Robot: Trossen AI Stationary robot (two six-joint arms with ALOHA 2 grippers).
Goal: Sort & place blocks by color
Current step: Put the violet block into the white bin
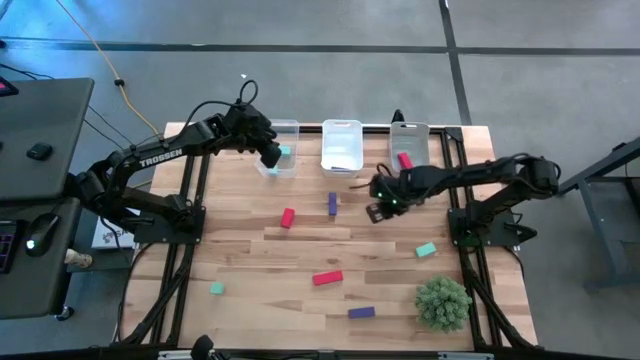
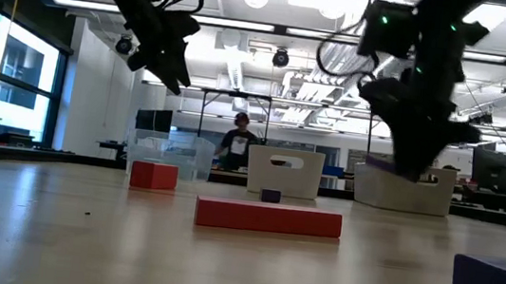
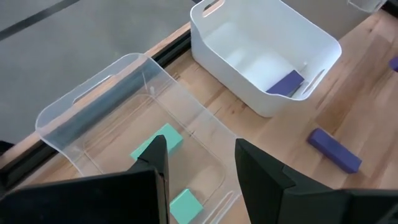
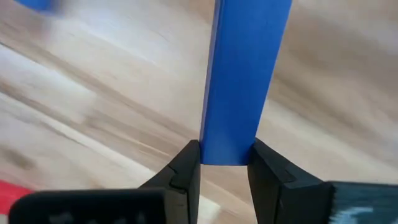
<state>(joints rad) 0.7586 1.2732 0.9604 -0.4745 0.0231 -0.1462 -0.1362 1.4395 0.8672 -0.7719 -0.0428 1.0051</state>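
My left gripper [image 1: 272,155] [image 3: 199,155] is open, hovering over the clear bin [image 3: 93,118] at the table's far edge. Two teal blocks [image 3: 158,142] [image 3: 185,204] lie on that bin's floor. My right gripper [image 1: 380,203] [image 4: 225,155] is in the air right of centre, shut on a blue-purple bar block [image 4: 245,74]. The white middle bin [image 1: 341,145] holds a purple block [image 3: 286,83]. The right-hand bin [image 1: 408,135] holds a red block [image 1: 404,160]. Loose on the table lie red blocks [image 1: 288,217] [image 1: 327,278], teal blocks [image 1: 426,250] [image 1: 216,288] and purple blocks [image 1: 332,203] [image 1: 361,312]. My right gripper pinches the blue-purple bar by one end [image 4: 227,146], a finger on each long side. The bar sticks out sideways from the fingertips, across the fingers, which point down toward the table. In the low view the gripper [image 2: 413,165] hangs above the tabletop.
A fuzzy green plant ball [image 1: 443,303] stands at the near right corner. The three bins line the far edge. A person [image 2: 236,145] shows in the room behind the table. Bare wood lies between the scattered blocks in the table's middle.
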